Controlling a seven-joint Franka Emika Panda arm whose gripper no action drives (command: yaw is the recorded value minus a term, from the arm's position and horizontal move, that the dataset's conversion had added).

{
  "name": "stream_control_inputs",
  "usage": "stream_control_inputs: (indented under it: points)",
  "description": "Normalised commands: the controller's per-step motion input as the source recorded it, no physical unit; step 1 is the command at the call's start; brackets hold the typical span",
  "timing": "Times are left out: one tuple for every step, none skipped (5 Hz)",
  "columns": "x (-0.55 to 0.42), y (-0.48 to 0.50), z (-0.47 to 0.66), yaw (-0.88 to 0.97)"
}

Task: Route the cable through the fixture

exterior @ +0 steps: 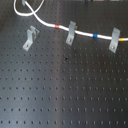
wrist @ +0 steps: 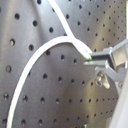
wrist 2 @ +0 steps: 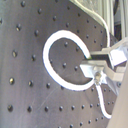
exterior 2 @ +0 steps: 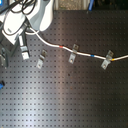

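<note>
The white cable runs from a loop at the first exterior view's top left, past its red band, against the middle clip, past its blue band and against the right clip. The left clip stands apart from the cable, which passes behind it. My gripper is at the second exterior view's upper left, shut on the cable near its looped end. In both wrist views the cable curls away from the fingertips. The gripper is out of the first exterior view.
Everything stands on a black perforated board. The arm's white body fills the second exterior view's top left. The three clips also show in the second exterior view: left, middle, right.
</note>
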Motion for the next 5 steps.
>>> stream_control_inputs:
  points:
    - [0.188, 0.264, -0.06, -0.02]
    - [0.205, 0.285, -0.04, -0.03]
    - [0.206, 0.29, -0.01, -0.01]
    - [0.228, 0.327, -0.02, -0.01]
    - [0.3, 0.429, -0.1, -0.02]
